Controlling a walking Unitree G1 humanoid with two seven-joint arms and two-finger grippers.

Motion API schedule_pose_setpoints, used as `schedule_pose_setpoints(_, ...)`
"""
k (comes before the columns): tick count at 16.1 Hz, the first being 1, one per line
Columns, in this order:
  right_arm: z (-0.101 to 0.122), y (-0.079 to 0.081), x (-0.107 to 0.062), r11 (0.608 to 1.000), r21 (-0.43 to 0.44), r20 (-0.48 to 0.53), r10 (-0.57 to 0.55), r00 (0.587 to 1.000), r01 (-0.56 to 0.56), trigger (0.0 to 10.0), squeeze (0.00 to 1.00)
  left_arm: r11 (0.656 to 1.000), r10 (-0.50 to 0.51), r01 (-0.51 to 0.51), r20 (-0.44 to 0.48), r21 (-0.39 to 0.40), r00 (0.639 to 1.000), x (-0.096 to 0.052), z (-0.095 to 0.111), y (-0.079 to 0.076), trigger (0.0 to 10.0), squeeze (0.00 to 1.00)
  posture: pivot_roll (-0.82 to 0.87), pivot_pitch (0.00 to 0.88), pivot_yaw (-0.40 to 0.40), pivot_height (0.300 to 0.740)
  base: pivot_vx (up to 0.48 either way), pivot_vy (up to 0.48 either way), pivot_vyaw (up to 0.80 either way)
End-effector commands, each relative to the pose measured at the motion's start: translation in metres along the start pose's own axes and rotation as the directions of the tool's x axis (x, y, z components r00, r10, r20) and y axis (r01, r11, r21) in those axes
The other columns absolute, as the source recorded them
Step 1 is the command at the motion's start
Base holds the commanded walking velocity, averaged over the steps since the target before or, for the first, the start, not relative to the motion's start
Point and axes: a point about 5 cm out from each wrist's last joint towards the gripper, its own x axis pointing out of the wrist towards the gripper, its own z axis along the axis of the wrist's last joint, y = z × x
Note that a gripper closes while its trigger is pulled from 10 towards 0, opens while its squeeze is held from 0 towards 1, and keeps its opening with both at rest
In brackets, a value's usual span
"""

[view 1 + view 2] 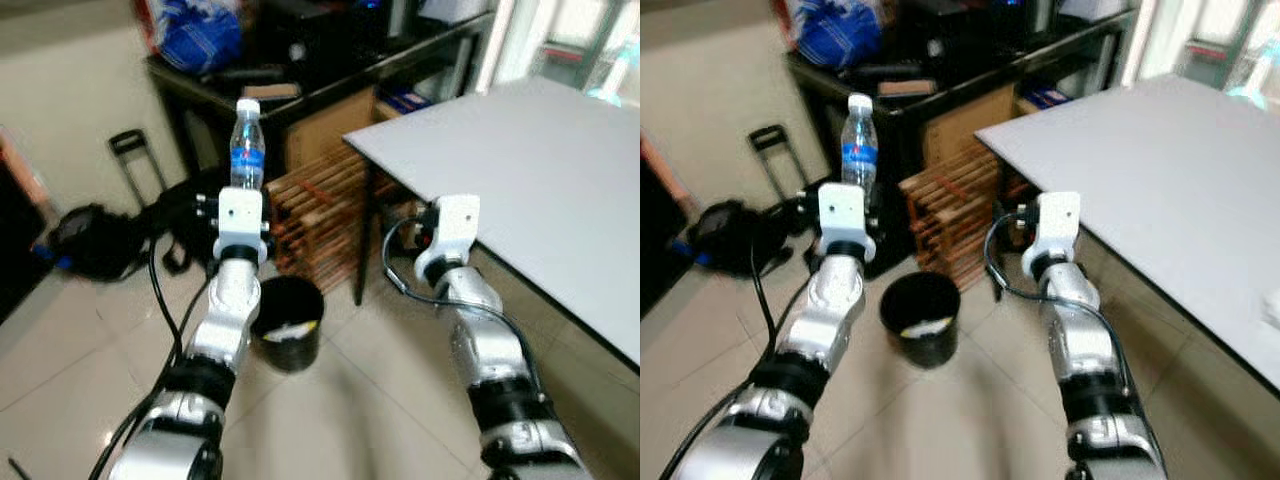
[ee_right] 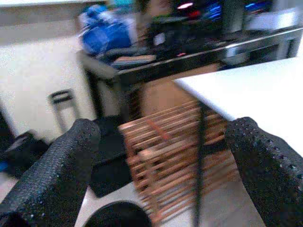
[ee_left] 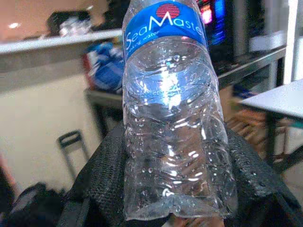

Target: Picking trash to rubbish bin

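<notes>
a: where's the trash?

b: the left gripper (image 1: 240, 200) has its jaws pinching a clear water bottle (image 1: 246, 145), upright, cap up, long axis vertical.

a: and the rubbish bin?

b: the black rubbish bin (image 1: 287, 322) stands on the floor below and slightly right of that bottle, nearer the left arm. the right gripper (image 2: 161, 156) hangs with jaws spread, holding nothing, beside the white table (image 1: 540, 170).

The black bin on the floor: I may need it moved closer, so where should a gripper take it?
Probably by the rim of the black bin, coming from above: it stands upright with its mouth open, so one finger can go inside and one outside. The right gripper is open; the left gripper holds the water bottle.
</notes>
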Motion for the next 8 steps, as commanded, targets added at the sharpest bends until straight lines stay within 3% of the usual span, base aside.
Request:
schedule_pose_setpoints(1, 0.0040, 0.0095, 0.0024, 0.999, -0.002, 0.015, 0.035, 0.999, -0.035, 10.0, 0.00, 1.000, 0.013, -0.013, -0.004, 0.003, 1.000, 0.0014, 0.0000, 0.0065, 10.0, 0.00, -0.06, 0.043, 0.060, 0.740, 0.337, 0.000, 0.77)
schedule_pose_setpoints(2, 0.0038, 0.0095, 0.0024, 0.999, 0.005, 0.016, 0.032, 0.999, -0.032, 10.0, 0.00, 1.000, 0.013, -0.013, -0.005, 0.003, 1.000, 0.0012, -0.0001, 0.0063, 10.0, 0.00, -0.06, 0.042, 0.058, 0.740, 0.334, 0.000, 0.67)
schedule_pose_setpoints(8, 0.0035, 0.0075, 0.0025, 1.000, 0.017, 0.011, 0.025, 1.000, -0.025, 10.0, 0.00, 1.000, 0.016, -0.016, -0.007, 0.003, 1.000, 0.0009, -0.0006, 0.0067, 10.0, 0.00, -0.06, 0.045, 0.057, 0.740, 0.329, 0.000, 0.00)
